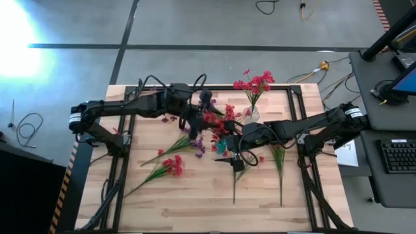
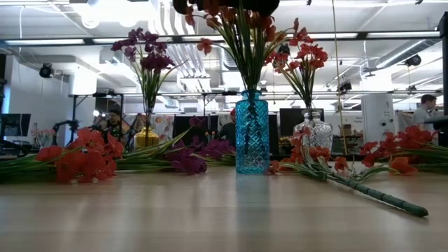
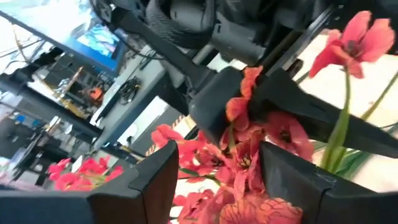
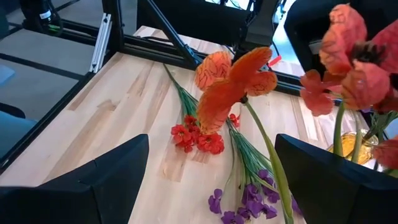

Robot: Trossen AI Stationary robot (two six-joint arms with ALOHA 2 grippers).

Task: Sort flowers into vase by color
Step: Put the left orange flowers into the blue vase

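A blue vase [image 2: 251, 133] [image 1: 222, 144] stands mid-table and holds red flowers [image 2: 238, 42] by their stems. My left gripper [image 3: 219, 152] [image 1: 207, 120] hangs level at their blossoms, fingers apart, with red blossoms [image 3: 249, 162] filling the gap. My right gripper [image 4: 211, 143] [image 1: 233, 156] faces it from the other side of the vase, wide open, with a red blossom [image 4: 233, 81] just ahead of its fingers. A clear vase [image 2: 316, 133] holds red flowers. A yellow vase [image 2: 145, 136] holds purple flowers [image 2: 143, 56]. My left gripper comes level at the blossom heads [image 3: 252, 186] of the red flowers standing in the blue vase. The blossoms crowd the space between its two fingers. I cannot tell whether the fingers press on them or only stand around them.
Loose sprigs lie flat on the table: a red one [image 1: 170, 166] and a purple one [image 1: 195, 144] toward the left, green-stemmed ones [image 1: 279, 162] toward the right. One long stem [image 2: 364, 187] lies near the front. Bare wood shows along the near edge [image 1: 208, 208].
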